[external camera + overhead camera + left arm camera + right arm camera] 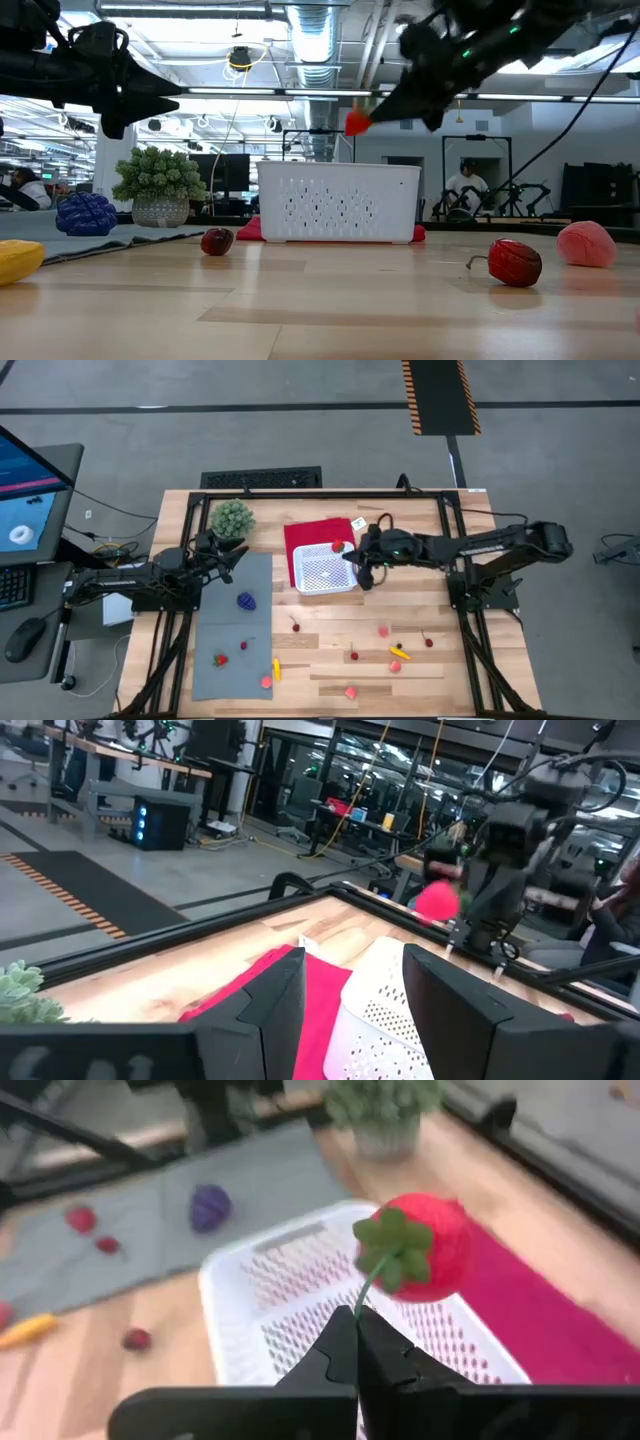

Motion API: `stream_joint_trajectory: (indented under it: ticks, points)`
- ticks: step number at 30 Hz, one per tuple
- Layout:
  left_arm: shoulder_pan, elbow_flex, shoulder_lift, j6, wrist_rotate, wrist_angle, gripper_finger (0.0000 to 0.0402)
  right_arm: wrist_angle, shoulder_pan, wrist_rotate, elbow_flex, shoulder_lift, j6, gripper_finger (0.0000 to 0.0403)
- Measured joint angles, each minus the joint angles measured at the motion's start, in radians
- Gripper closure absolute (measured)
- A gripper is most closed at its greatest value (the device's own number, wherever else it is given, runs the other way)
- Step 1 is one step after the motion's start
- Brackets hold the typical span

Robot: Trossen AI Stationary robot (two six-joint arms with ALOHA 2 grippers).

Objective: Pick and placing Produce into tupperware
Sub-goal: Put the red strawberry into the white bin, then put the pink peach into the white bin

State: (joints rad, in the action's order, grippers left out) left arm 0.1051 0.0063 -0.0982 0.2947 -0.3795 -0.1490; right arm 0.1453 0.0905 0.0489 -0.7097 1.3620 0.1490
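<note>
A red toy strawberry (425, 1245) with a green leaf cap hangs in the air over the far part of the white latticed tupperware (322, 572), with my right gripper (357, 1342) shut on it. The tupperware stands partly on a red cloth (318, 532). My left gripper (360, 1005) stays open with nothing between its fingers, raised at the table's left beside the green plant (232, 518). More small produce lies on the grey mat (235, 630) and the wood: a purple piece (246, 600), red ones (220, 659), a yellow one (277, 668). My right gripper pinches the strawberry's thin green stem (368, 1288) between its two shut fingertips. The fingers come from the table's right, slanting down. The berry (357, 123) sticks out beyond the fingertips, lifted clear above the tupperware's rim.
Scattered pieces lie on the near wood: cherries (296, 625), a pink piece (384, 630), an orange-yellow one (400, 652), a red one (429, 641). A black frame rail (455, 540) runs along the table's sides. A small white card (358, 522) lies by the cloth.
</note>
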Motion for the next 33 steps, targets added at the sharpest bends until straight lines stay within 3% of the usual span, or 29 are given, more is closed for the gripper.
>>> stream_joint_trajectory:
  ticks: [4,11,16,19,27,33]
  points:
    - [0.0,0.0,0.0,0.0,-0.004,0.001,0.0244,-0.028,0.019,-0.026,-0.088,0.1,0.011,0.039]
    - [0.0,0.0,0.0,0.0,-0.003,0.003,0.0244,-0.229,0.055,-0.025,-0.249,0.265,0.083,0.0378]
    - [0.0,0.0,0.0,0.004,0.009,0.004,0.0244,-0.257,0.053,-0.026,-0.307,0.355,0.069,0.0391]
    - [0.0,0.0,0.0,0.004,0.012,0.004,0.0244,-0.254,0.047,-0.026,-0.328,0.38,0.064,0.0384]
    - [0.0,0.0,0.0,0.005,0.015,0.002,0.0244,-0.261,0.047,-0.025,-0.338,0.393,0.078,0.0318]
    - [0.0,0.0,0.0,0.007,0.014,0.001,0.0244,-0.278,0.034,-0.022,-0.337,0.335,0.021,0.0306]
